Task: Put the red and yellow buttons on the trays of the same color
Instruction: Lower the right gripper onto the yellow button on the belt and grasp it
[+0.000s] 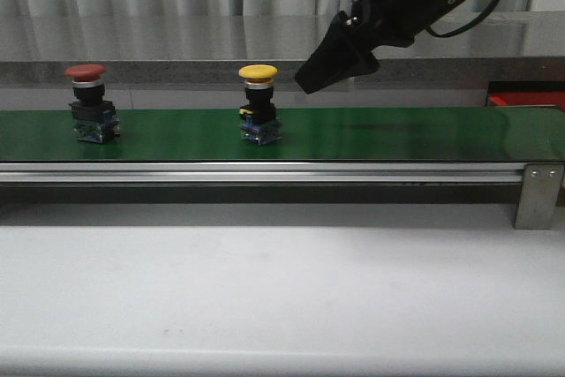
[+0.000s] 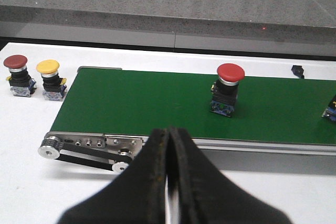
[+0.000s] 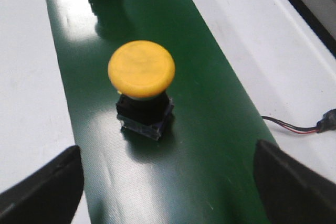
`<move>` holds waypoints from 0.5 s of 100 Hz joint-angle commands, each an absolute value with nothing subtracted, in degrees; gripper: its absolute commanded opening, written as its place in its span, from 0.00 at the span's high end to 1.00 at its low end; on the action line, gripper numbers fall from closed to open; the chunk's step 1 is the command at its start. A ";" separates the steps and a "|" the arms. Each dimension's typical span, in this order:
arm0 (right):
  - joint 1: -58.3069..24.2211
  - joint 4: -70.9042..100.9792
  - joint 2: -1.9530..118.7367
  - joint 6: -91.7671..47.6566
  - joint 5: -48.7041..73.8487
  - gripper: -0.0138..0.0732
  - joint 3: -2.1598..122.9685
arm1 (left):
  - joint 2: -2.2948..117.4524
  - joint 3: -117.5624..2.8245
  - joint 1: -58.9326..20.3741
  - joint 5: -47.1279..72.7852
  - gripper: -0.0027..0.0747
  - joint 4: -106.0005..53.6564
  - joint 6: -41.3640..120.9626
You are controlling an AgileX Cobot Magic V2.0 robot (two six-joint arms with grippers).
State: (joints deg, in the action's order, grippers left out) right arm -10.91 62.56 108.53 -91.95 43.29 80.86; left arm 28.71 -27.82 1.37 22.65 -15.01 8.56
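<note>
A red button (image 1: 86,103) and a yellow button (image 1: 259,103) stand upright on the green belt (image 1: 397,134). My right gripper (image 1: 311,77) hovers above the belt just right of the yellow button. In the right wrist view its fingers (image 3: 46,188) stand wide open, and the yellow button (image 3: 142,85) lies ahead of them, untouched. My left gripper (image 2: 169,136) is shut on nothing, over the white table in front of the belt. The red button (image 2: 229,87) is beyond it. A strip of the red tray (image 1: 525,97) shows at the far right. No yellow tray is in view.
Two more buttons, a red one (image 2: 17,74) and a yellow one (image 2: 51,80), stand on the white table off the belt's end. The belt's roller and drive band (image 2: 79,150) stick out there. A metal bracket (image 1: 538,193) holds the belt's right end. A thin cable (image 3: 299,125) lies beside the belt.
</note>
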 commanded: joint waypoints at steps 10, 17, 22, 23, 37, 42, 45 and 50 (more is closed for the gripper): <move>-10.92 67.21 105.68 -93.93 44.98 0.10 82.95 | 28.81 -29.25 0.92 18.52 0.99 -15.97 8.64; -10.92 67.79 105.68 -94.83 44.98 0.10 82.95 | 28.81 -29.25 0.92 18.52 0.99 -15.97 8.64; -10.92 68.06 105.68 -95.10 44.98 0.10 82.95 | 28.81 -29.25 0.92 18.52 0.99 -15.97 8.64; -10.92 68.06 105.68 -95.10 44.98 0.10 82.95 | 28.81 -29.25 0.92 18.52 0.99 -15.97 8.64; -10.92 68.23 105.98 -95.15 44.98 0.10 82.95 | 28.81 -29.25 0.92 18.52 0.99 -15.97 8.64; -10.92 68.24 106.36 -95.20 44.98 0.10 82.95 | 28.81 -29.25 0.92 18.52 0.99 -15.97 8.64; -10.92 68.34 106.68 -95.20 45.09 0.10 82.95 | 28.81 -29.25 0.92 18.52 0.99 -15.97 8.64; -10.92 68.40 107.24 -95.20 45.31 0.10 82.95 | 28.81 -29.25 0.92 18.52 0.99 -15.97 8.64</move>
State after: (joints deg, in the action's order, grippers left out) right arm -10.91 65.32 109.27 -94.52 44.16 81.00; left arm 28.71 -27.82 1.37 22.65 -15.01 8.56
